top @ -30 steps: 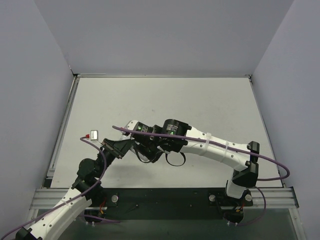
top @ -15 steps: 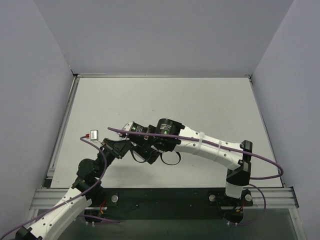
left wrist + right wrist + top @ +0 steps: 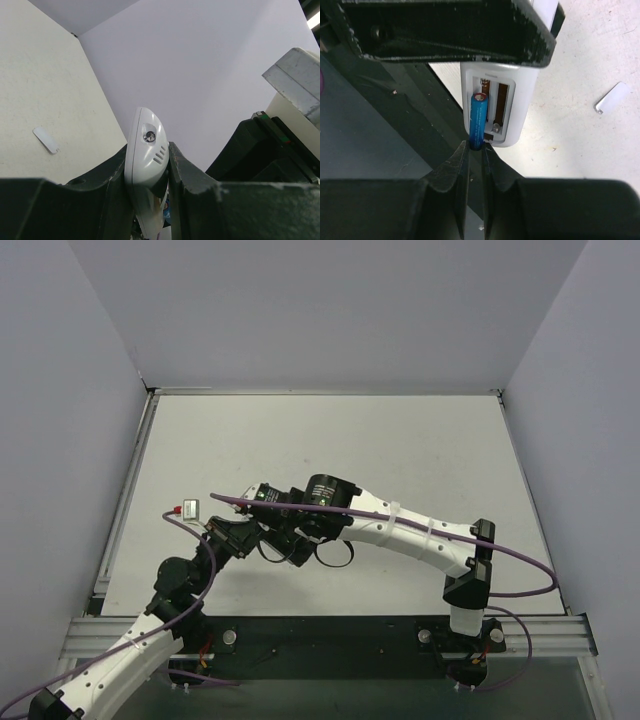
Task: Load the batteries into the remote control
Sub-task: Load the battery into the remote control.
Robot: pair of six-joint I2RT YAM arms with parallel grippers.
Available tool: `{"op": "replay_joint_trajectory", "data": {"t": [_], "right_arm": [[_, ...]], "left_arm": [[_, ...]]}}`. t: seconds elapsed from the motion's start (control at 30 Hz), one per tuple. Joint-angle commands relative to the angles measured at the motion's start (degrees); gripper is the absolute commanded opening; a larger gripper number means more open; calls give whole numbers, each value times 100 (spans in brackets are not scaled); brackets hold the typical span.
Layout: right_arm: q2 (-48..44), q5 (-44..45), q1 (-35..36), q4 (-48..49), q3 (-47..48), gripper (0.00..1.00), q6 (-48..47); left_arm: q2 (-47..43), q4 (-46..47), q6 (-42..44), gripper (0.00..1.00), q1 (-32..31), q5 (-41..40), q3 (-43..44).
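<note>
left end effector [image 3: 147, 172] clamped on remote control [image 3: 145, 145], held off tabletop [image 3: 580, 125] | right end effector [image 3: 475, 150] clamped on battery [image 3: 478, 117] at open bay [image 3: 496, 107] | risk: you push off-axis, it jams or slips out

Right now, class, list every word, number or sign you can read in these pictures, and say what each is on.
None can be read in any view.
White oblong plastic remote control: faint marks above its open battery bay, too blurred to read.
Blue cylindrical battery: no lettering shows on its sleeve.
</note>
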Motion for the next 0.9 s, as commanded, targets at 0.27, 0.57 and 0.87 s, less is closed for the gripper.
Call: {"op": "replay_joint_trajectory", "data": {"t": [0.27, 0.57, 0.87], "right_arm": [[212, 51, -133, -498, 401, 0, -9], [274, -133, -125, -506, 410, 3, -52], [248, -195, -125, -498, 428, 13, -70]], "left_arm": [[211, 577, 196, 0, -592, -461, -976], [334, 630, 100, 0, -821, -752, -976], [325, 621, -85, 0, -856, -892, -1028]]}}
